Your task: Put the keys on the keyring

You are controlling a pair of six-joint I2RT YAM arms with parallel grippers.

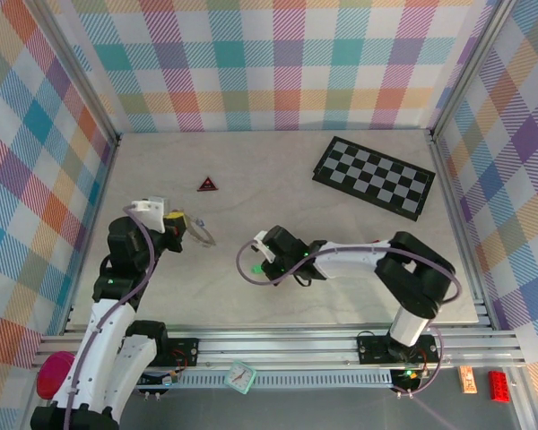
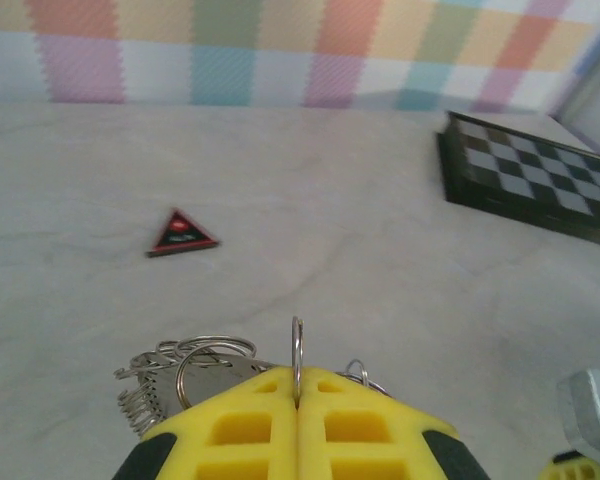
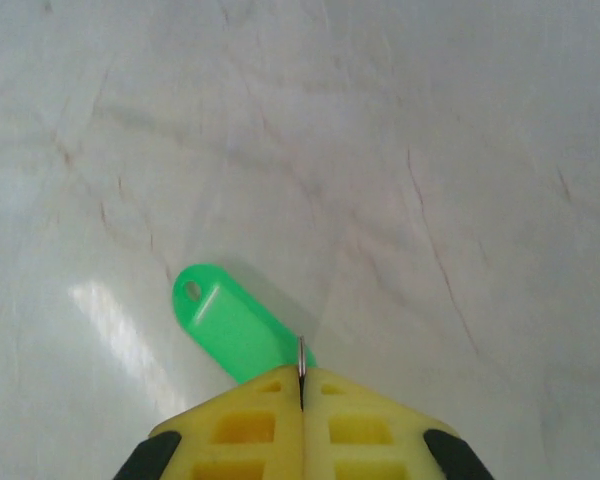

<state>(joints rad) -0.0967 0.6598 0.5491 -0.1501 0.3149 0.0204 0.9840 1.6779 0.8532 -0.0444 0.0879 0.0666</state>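
Item one, far left: the left gripper [image 2: 297,392], yellow-padded, shut tight on the thin grey wire keyring [image 2: 296,345], which stands upright and edge-on out of the jaws. Item two, just left of that grip: the small silvery-grey metal keys [image 2: 145,392], bunched like a fringe and hanging well above the pale marbled surface [image 2: 380,260]. Item three, beyond, well apart: a small red-and-black triangle [image 2: 181,233], not part of the job. Item four, centre: the right gripper [image 3: 301,388], also yellow-padded, clamped on a thin metal sliver with a green plastic tag [image 3: 230,322] hanging from it, flat on the surface; we judge the sliver to be the tag's own ring, but cannot tell for sure. Item five, far right: a black-and-grey chequered board [image 1: 374,176], unused. Handling note: we would bring the two grips together slowly, turn one ring square to the other so the edges cross rather than collide, approach from the side away from the bunched keys, and hold both clamps firm, since the floppy wire will likely twist under any sideways push.
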